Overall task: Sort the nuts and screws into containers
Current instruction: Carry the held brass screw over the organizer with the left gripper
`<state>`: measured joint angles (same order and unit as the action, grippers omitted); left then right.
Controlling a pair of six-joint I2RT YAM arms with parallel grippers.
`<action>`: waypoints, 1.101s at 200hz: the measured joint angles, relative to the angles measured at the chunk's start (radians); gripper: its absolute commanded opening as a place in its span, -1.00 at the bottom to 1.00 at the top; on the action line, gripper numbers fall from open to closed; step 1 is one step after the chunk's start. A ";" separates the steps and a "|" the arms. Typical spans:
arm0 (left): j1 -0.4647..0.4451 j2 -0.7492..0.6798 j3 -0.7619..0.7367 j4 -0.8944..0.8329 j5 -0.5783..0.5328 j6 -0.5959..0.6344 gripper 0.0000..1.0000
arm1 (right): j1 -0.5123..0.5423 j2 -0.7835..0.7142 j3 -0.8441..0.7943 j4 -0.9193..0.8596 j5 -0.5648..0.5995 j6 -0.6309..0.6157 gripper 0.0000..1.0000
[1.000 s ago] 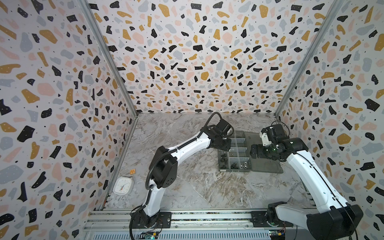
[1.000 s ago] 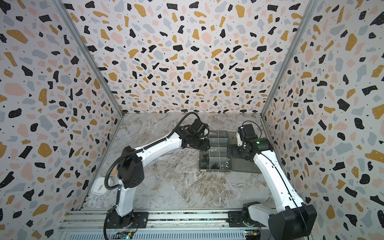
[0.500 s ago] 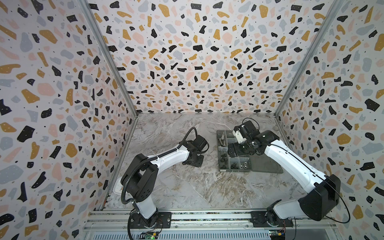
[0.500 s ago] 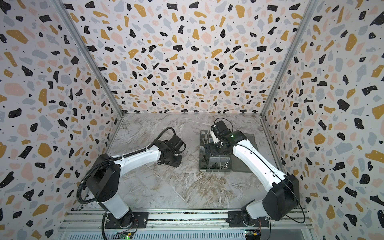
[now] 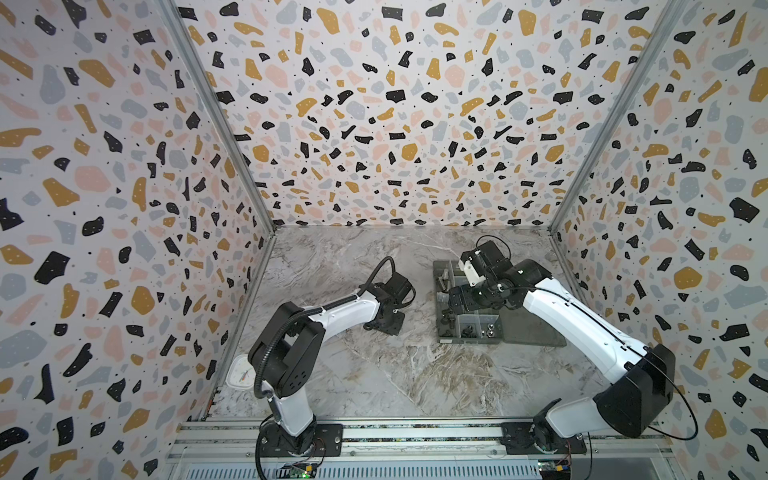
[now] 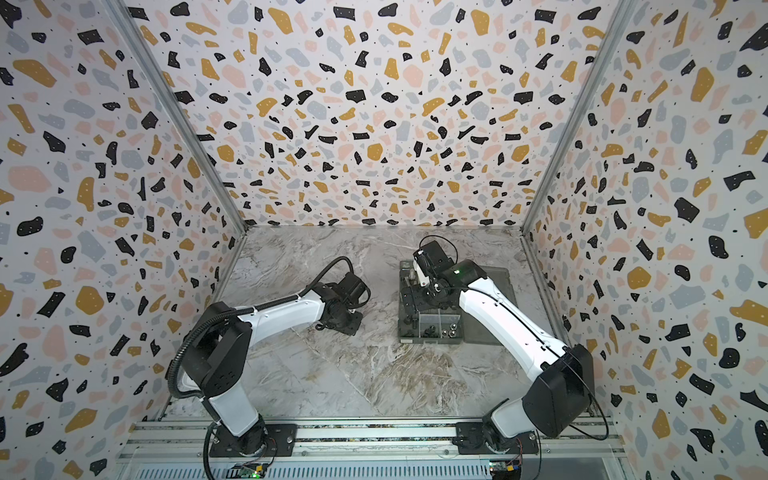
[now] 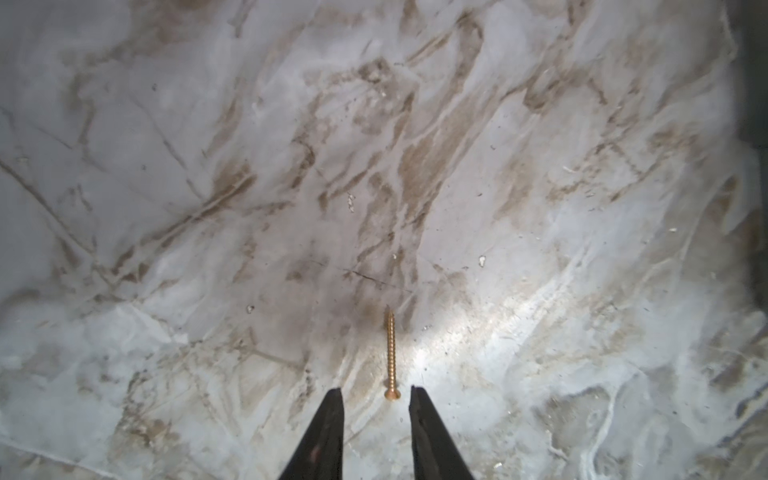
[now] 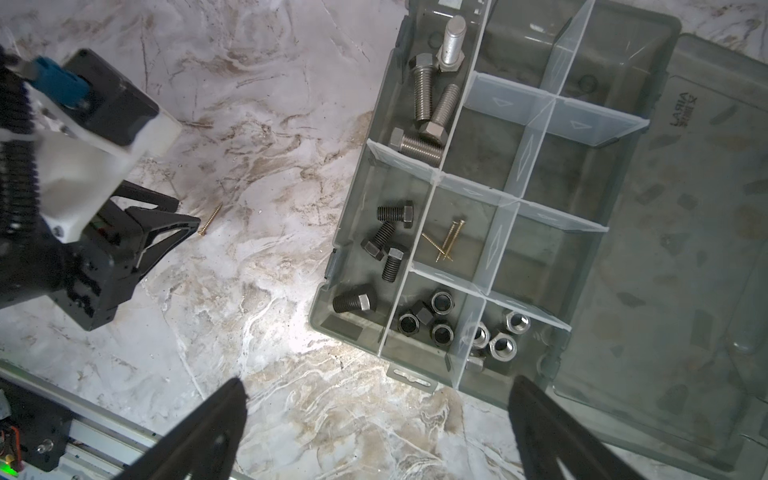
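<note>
One brass screw [image 7: 390, 353] lies beside the organiser box [image 8: 353, 199], on its left-arm side. The left gripper [image 7: 375, 395] holds its jaws narrowly apart astride the screw head, apparently not touching it. The right gripper [image 8: 378, 386] holds its jaws wide apart above the box.

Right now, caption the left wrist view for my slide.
Left gripper, jaws apart, straddling the head of a brass screw lying on the marble tabletop.

Gold screw [image 7: 390, 357]; grey-brown marbled table [image 7: 208, 187]; terrazzo-speckled walls [image 5: 374, 104]; smoky-grey organiser box [image 8: 544, 257].
</note>
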<state>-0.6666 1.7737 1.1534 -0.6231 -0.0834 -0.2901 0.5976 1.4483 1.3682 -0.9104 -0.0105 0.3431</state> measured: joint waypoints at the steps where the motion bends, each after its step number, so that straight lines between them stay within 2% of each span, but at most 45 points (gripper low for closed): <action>1: 0.000 0.001 0.000 0.000 0.000 0.000 -0.45 | 0.000 0.000 0.000 0.000 0.000 0.000 0.98; 87: 0.014 0.069 0.001 0.023 0.056 0.040 -0.50 | 0.003 0.000 0.000 -0.015 0.031 0.024 0.99; 129: 0.018 0.073 0.003 0.025 0.067 0.045 -1.00 | 0.003 0.000 0.009 -0.034 0.052 0.024 0.98; 169: 0.019 0.080 0.015 0.012 0.071 0.051 -1.00 | 0.003 0.000 0.018 -0.039 0.056 0.024 0.99; 220: 0.019 0.116 0.111 -0.066 0.078 0.059 -1.00 | 0.003 0.000 0.019 -0.040 0.058 0.026 0.99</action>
<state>-0.6472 1.8893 1.2644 -0.6888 -0.0055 -0.2310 0.6006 1.4483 1.3876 -0.9504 0.0479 0.3691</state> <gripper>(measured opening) 0.047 0.993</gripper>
